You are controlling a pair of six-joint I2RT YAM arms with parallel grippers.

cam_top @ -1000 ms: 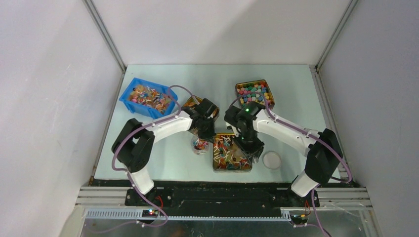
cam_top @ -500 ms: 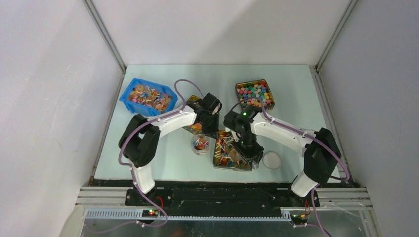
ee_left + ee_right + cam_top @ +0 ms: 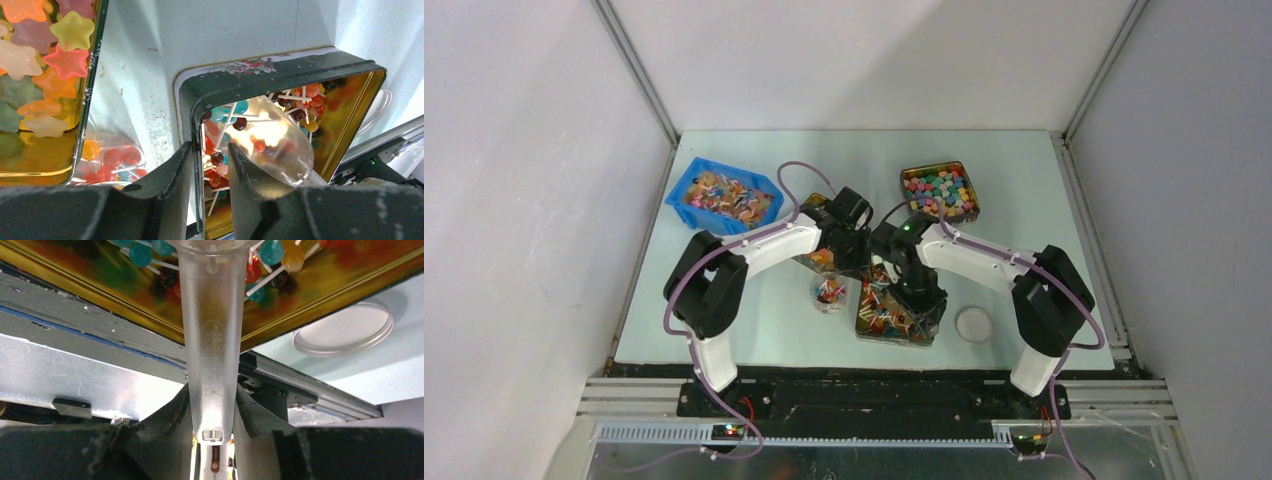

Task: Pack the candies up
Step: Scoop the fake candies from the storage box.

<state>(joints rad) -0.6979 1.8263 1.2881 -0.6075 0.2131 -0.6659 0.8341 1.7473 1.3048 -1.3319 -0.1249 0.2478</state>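
Observation:
The candies (image 3: 220, 160) are small lollipops with white sticks, lying in a dark tin with a gold inside (image 3: 869, 322). My left gripper (image 3: 205, 150) straddles the tin's left wall (image 3: 197, 125), one finger outside and one inside, and is opening. My right gripper (image 3: 212, 390) is shut on the handle of a clear plastic scoop (image 3: 212, 315). The scoop's bowl (image 3: 280, 145) lies in the tin among the candies with a few inside it. A small clear cup (image 3: 829, 293) with some candies stands left of the tin, and also shows in the left wrist view (image 3: 112, 160).
A tin of star-shaped sweets (image 3: 95, 60) sits just behind the cup. A blue bin (image 3: 724, 197) of mixed sweets is at the back left. Another tin (image 3: 939, 190) of coloured sweets is at the back right. A round clear lid (image 3: 974, 323) lies right of the lollipop tin.
My left gripper stayed at the tin's left wall. My right gripper moved down over the tin, with the scoop. The tin now sits skewed.

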